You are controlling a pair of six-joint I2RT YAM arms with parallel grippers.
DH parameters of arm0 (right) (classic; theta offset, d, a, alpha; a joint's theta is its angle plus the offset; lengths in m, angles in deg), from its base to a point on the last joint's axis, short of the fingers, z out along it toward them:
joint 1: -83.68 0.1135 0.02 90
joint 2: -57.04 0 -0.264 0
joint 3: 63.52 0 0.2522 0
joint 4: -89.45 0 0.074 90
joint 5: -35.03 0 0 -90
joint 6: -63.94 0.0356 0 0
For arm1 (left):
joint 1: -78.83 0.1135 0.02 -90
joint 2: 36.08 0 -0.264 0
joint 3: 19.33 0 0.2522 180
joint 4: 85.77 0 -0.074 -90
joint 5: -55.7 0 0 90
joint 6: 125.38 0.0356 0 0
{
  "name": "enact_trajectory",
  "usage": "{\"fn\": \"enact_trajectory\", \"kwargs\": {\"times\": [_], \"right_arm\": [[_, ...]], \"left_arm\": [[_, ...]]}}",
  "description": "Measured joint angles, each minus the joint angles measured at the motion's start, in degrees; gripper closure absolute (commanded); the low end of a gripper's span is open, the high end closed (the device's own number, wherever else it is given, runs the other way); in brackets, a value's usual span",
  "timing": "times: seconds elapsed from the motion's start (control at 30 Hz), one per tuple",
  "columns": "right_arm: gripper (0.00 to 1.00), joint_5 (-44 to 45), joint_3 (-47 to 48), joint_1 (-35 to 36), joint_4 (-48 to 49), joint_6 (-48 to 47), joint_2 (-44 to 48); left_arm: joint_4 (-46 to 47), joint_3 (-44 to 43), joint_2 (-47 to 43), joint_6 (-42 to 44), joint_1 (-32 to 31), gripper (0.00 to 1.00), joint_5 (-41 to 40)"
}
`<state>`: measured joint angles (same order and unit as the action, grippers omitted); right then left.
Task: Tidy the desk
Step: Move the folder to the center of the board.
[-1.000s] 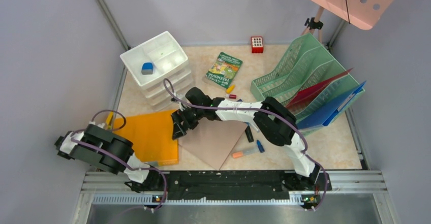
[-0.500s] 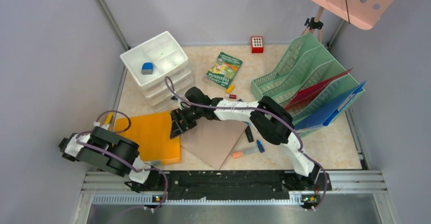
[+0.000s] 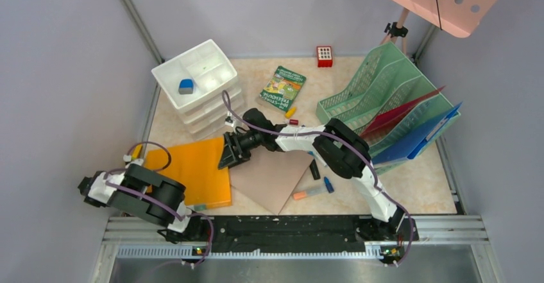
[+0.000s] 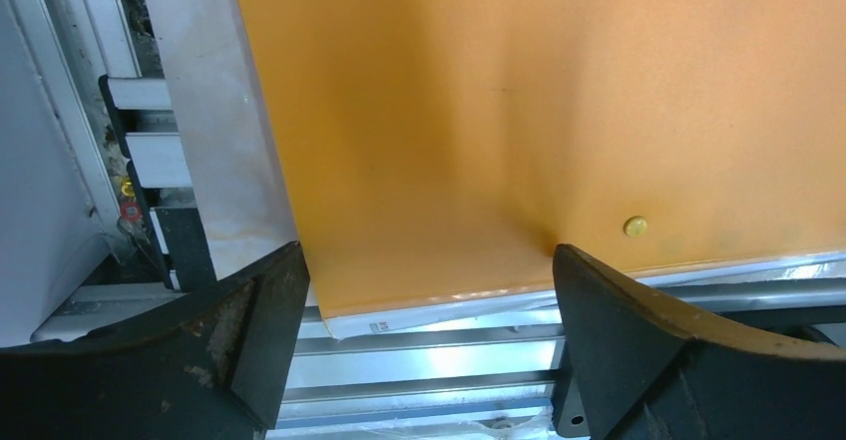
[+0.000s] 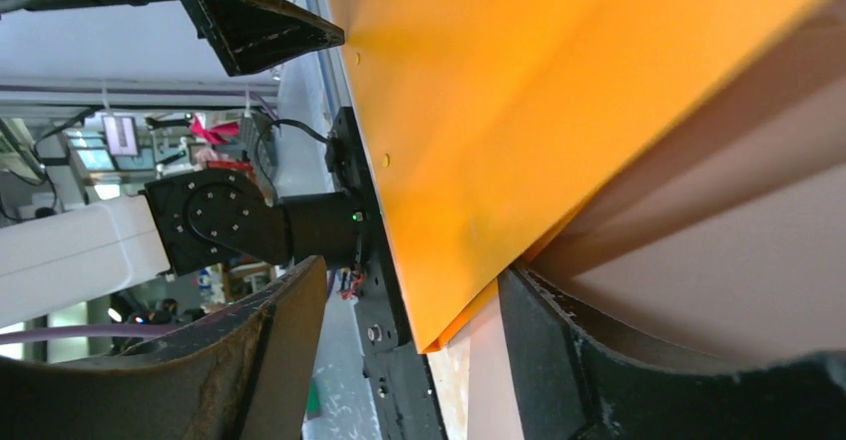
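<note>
Worktop point(image 3: 417, 180), beige and mottled, is lying between grey walls and carrying everything listed here. A green picture book point(image 3: 283, 88) is lying at the far middle, its cover title too small to read. An orange folder point(image 3: 192, 171) is lying near left and bearing a small white label point(image 4: 379, 326) at its near corner, print unreadable. It is overlapping a tan folder point(image 3: 269, 180) at the near middle. Left fingers point(image 4: 229, 340) are hovering wide apart over the orange folder's near edge, holding nothing. Right fingers point(image 5: 249, 360) are standing apart, straddling that folder's right corner without pinching it. A white drawer unit point(image 3: 205, 106) is standing far left with a blue object point(image 3: 186, 86) in its top tray. A green mesh file rack point(image 3: 365, 97) is standing at the right, holding a red folder point(image 3: 398, 113) and a blue folder point(image 3: 423, 135). A red block point(image 3: 324, 56) is sitting at the far wall, and loose markers point(image 3: 308, 193) are lying just right of the tan folder.
</note>
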<state>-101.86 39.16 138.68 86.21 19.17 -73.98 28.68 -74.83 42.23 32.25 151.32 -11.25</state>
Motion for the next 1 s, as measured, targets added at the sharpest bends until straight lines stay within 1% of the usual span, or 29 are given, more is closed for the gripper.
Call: {"fn": "enact_trajectory", "kwargs": {"times": [0.23,0.47,0.7,0.77,1.0], "right_arm": [[0.55,-1.6,-1.7,-0.1,3.7,4.2,-1.1],[0.68,-2.9,-1.9,-0.1,4.2,4.9,-1.9],[0.94,-4.7,-1.9,-0.1,5.5,4.9,-1.9],[0.99,-5.3,-1.9,-0.1,5.7,4.8,-1.9],[1.0,-6.7,-2.9,-0.5,6.9,4.3,-1.6]], "left_arm": [[-0.4,0.2,-1.9,0.9,0.2,0.06,0.0],[-1.6,-0.3,-3.8,1.7,0.2,0.06,0.3],[-2.8,-0.7,-4.4,3.1,0.2,0.06,0.5],[-3.0,-0.7,-4.4,3.1,0.2,0.06,0.5],[-5.6,-2.9,-4.4,3.3,0.2,0.06,1.5]]}}
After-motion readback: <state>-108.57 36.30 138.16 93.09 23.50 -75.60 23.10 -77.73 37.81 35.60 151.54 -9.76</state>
